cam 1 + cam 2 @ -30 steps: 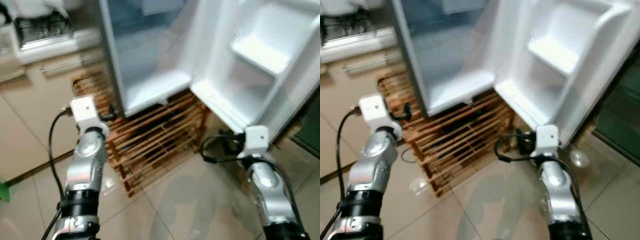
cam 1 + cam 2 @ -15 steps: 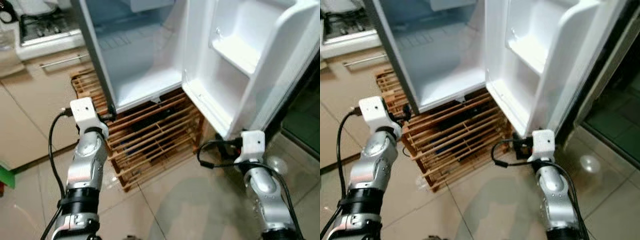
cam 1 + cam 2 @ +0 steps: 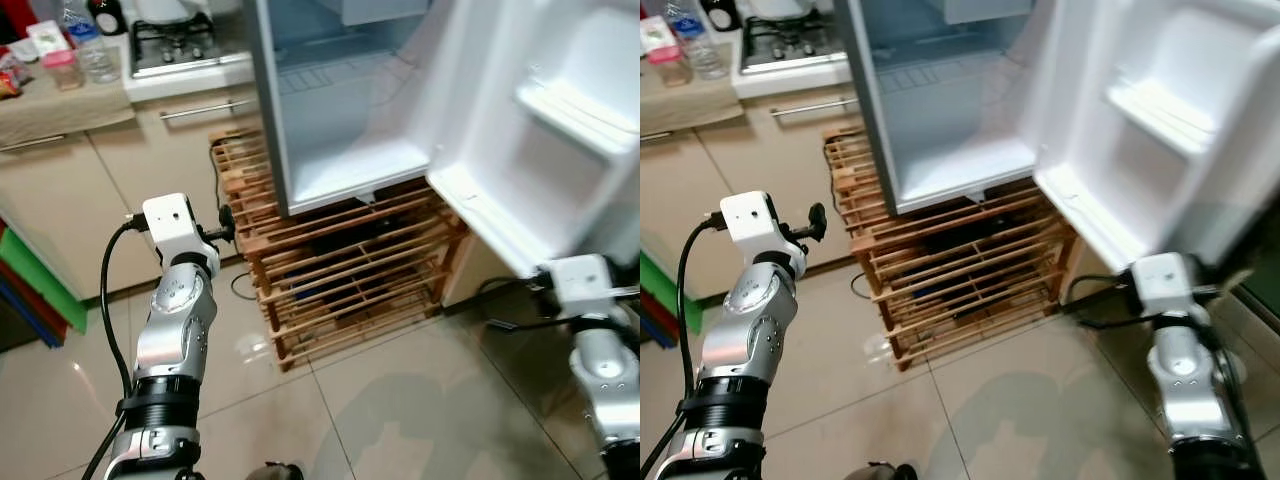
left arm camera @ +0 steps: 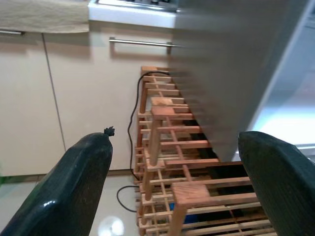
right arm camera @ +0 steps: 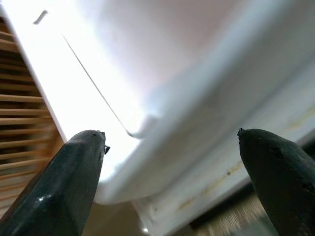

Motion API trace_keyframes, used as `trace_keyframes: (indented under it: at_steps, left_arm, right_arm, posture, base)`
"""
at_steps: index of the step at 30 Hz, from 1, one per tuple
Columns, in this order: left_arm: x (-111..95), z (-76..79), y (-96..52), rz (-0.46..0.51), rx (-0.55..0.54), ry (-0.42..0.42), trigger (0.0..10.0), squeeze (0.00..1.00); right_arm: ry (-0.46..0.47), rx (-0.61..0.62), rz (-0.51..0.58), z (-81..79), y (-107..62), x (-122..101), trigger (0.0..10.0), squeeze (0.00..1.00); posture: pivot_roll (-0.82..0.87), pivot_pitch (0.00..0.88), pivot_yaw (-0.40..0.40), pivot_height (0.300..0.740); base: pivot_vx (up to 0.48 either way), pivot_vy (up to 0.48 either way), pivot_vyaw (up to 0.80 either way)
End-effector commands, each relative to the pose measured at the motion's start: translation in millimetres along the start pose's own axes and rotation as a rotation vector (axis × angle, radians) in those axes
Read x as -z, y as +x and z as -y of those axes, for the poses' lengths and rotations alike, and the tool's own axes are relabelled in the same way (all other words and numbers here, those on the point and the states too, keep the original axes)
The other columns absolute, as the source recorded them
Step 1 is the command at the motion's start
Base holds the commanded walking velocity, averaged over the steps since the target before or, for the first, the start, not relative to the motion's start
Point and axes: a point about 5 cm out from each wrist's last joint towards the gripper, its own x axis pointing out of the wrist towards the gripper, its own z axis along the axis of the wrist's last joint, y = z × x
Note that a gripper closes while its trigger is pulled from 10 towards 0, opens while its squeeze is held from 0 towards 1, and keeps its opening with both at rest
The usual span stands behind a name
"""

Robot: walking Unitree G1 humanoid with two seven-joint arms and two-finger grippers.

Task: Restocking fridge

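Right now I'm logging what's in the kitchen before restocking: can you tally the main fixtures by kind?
Fridge: 1
Open fridge door: 1
Wooden rack: 1
Gas stove: 1
Water bottle: 1
Total: 5

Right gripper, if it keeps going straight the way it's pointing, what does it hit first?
Most likely the fridge door: the right gripper, fingers open, points at the door's white bottom edge, which looks close, though depth is hard to judge.
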Motion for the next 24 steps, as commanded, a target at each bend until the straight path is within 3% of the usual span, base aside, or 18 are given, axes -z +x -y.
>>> trace_keyframes:
  at_steps: [1, 2, 3, 5, 7, 10, 11, 12, 13, 15, 19, 23, 24]
  left_arm:
    - [0, 3.5, 0.9, -0.003, 0.026, 0.001, 10.0, 0.0]
    - [0, 3.5, 0.9, -0.003, 0.026, 0.001, 10.0, 0.0]
    - [0, 2.9, 1.1, -0.003, 0.026, 0.003, 10.0, 0.0]
    - [1, 2.4, 1.4, -0.006, 0.027, 0.025, 10.0, 0.0]
    - [2, 3.9, 1.6, -0.01, 0.043, 0.034, 10.0, 0.0]
    - [3, 20.5, -2.3, 0.006, 0.206, 0.049, 10.0, 0.0]
    - [3, 20.5, -2.3, 0.006, 0.206, 0.049, 10.0, 0.0]
    - [1, 22.0, -6.3, 0.029, 0.25, 0.007, 10.0, 0.0]
    - [1, 19.5, -6.9, 0.034, 0.241, -0.008, 10.0, 0.0]
    - [2, 4.4, -4.7, 0.024, 0.143, -0.035, 10.0, 0.0]
    - [0, -5.5, -6.9, 0.037, 0.105, -0.016, 10.0, 0.0]
    - [7, -16.5, -10.3, 0.006, 0.074, 0.071, 10.0, 0.0]
    - [19, -28.2, -15.0, -0.048, 0.048, 0.144, 10.0, 0.0]
  right_arm:
    - [0.094, -0.016, 0.05, -2.9, -1.9, -9, 10.0, 0.0]
    - [0.094, -0.016, 0.05, -2.9, -1.9, -9, 10.0, 0.0]
    - [0.192, -0.117, 0.144, -19.7, -7.2, -25, 10.0, 0.0]
    - [0.277, -0.193, 0.198, -37.5, -15.2, -39, 10.0, 0.0]
    - [0.357, -0.277, 0.21, -54.3, -22.1, -49, 10.0, 0.0]
    - [0.455, -0.441, 0.224, -84.7, -33.1, -65, 10.0, 0.0]
    - [0.455, -0.441, 0.224, -84.7, -33.1, -65, 10.0, 0.0]
    - [0.523, -0.534, 0.219, -100.9, -38.4, -74, 10.0, 0.0]
    - [0.552, -0.567, 0.218, -105.8, -40.2, -77, 10.0, 0.0]
    - [0.61, -0.624, 0.195, -112.1, -42.4, -79, 10.0, 0.0]
    - [0.636, -0.633, 0.172, -109.9, -41.0, -76, 10.0, 0.0]
    - [0.634, -0.604, 0.14, -106.3, -36.4, -68, 10.0, 0.0]
    - [0.62, -0.579, 0.129, -102.9, -33.7, -65, 10.0, 0.0]
  posture:
    - [-0.12, 0.0, 0.064, 0.74]
    - [-0.12, 0.0, 0.064, 0.74]
    - [-0.12, 0.0, 0.065, 0.74]
    - [-0.12, 0.0, 0.065, 0.74]
    - [-0.12, 0.0, 0.065, 0.74]
    - [-0.12, 0.0, 0.069, 0.74]
    - [-0.12, 0.0, 0.069, 0.74]
    - [-0.11, 0.0, 0.066, 0.74]
    - [-0.11, 0.0, 0.066, 0.74]
    - [-0.09, 0.0, 0.053, 0.74]
    - [-0.08, 0.0, 0.036, 0.74]
    - [-0.07, 0.0, 0.025, 0.74]
    - [-0.07, 0.0, 0.019, 0.74]
  base:
    - [0.0, 0.0, 0.0]
    - [0.0, 0.0, 0.0]
    - [0.0, 0.0, 0.0]
    - [0.0, 0.0, 0.0]
    - [0.0, 0.0, 0.0]
    - [0.0, 0.0, 0.43]
    - [0.0, 0.0, 0.66]
    - [0.0, 0.0, 0.55]
    - [0.0, 0.0, 0.55]
    - [0.0, 0.234, 0.49]
    - [0.0, 0.471, 0.45]
    - [0.0, 0.479, 0.45]
    - [0.0, 0.48, 0.44]
